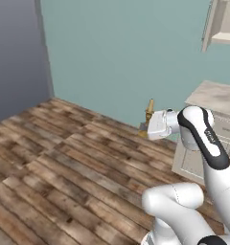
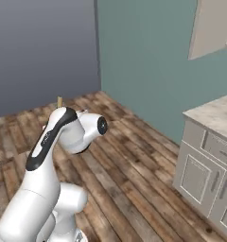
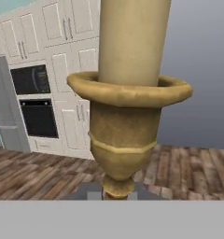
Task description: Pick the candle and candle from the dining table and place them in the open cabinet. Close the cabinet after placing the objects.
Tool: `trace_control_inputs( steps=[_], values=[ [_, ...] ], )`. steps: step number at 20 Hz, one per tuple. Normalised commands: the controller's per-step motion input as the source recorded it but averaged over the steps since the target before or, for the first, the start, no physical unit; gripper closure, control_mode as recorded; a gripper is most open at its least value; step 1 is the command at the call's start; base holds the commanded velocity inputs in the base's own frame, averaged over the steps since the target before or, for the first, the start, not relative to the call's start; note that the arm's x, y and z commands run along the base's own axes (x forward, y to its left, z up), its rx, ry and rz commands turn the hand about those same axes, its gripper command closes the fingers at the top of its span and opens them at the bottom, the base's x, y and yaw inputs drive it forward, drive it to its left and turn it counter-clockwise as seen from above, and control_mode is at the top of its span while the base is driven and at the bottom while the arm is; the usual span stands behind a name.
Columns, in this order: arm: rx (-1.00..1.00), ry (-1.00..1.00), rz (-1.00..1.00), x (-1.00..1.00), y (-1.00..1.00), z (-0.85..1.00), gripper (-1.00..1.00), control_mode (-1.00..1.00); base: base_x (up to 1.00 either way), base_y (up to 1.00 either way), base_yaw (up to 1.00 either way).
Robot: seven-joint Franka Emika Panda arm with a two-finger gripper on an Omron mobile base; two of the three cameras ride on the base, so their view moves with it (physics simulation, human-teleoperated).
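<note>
A pale-yellow candle in a brass candlestick looms close in the hand view, and my gripper is shut on the stick's narrow stem. In the left base view the candle stands upright above the gripper, over the wooden floor near the teal wall. Its tip pokes up behind the arm in the right base view. The cabinet hangs at the upper right with its door open and a cream shelf showing. The dining table is out of view.
A narrow marble counter on cream panelled cupboards stands to the right of the arm. Wooden floor spreads to the left and ahead. Tall cream cupboards with black built-in ovens lie far off in the hand view.
</note>
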Motion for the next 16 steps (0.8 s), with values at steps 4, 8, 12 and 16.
trace_control_inputs(
  steps=[4, 8, 12, 16],
  values=[
    [0.0, 0.0, 0.0, 0.0, 0.0, 0.0, 1.0, 1.0, 0.0, -0.44, -0.51],
    [0.0, 0.0, 0.0, 0.0, 0.0, 0.0, 1.0, 1.0, 0.0, -0.43, -0.51],
    [0.0, 0.0, 0.0, 0.0, 0.0, 0.0, 1.0, 1.0, 0.08, -0.48, -0.49],
    [0.0, 0.0, 0.0, 0.0, 0.0, 0.0, 1.0, 1.0, 0.22, -0.38, -0.49]
  ],
)
